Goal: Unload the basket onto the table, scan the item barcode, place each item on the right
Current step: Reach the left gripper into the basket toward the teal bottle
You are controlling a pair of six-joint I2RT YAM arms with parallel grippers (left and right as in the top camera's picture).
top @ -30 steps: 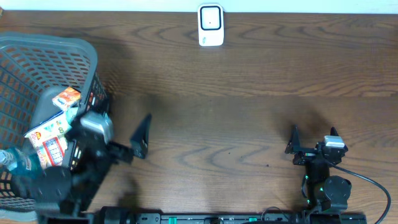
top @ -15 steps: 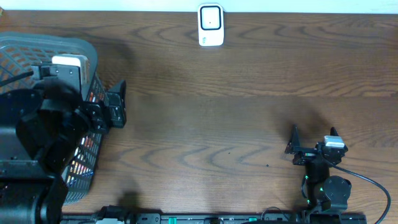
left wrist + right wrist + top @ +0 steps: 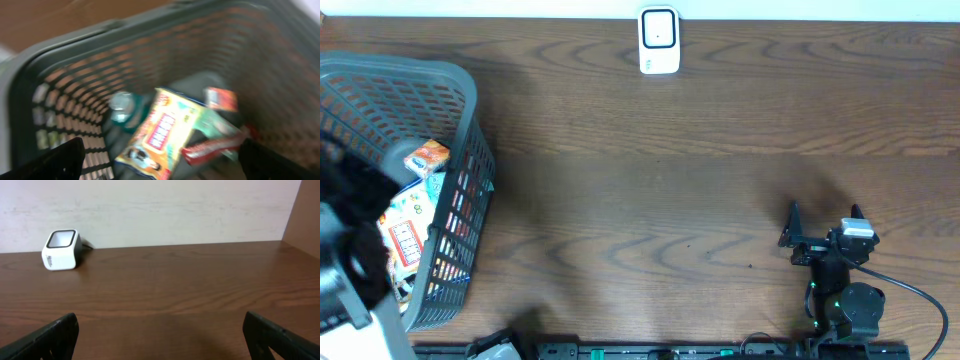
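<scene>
Basket [image 3: 460, 95], one; scanner [image 3: 659, 41], one; bottle [image 3: 122, 105], one (blurred); yellow packet [image 3: 160, 132], one. Left gripper [image 3: 160, 162] over basket, jaws released, empty. Right gripper [image 3: 825, 215] low over bench [image 3: 670, 200], jaws released.

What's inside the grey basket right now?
In the basket: a yellow snack packet, a bottle, a small orange box and a red wrapper. Whatever lies under them is covered, and the view is blurred.

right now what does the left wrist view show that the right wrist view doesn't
Only left wrist: inside the grey basket, a yellow snack packet, a bottle and a small orange box, all blurred. Only right wrist: the white scanner on the wooden table. Both: the left gripper and right gripper open, empty, tips at the lower corners.
</scene>
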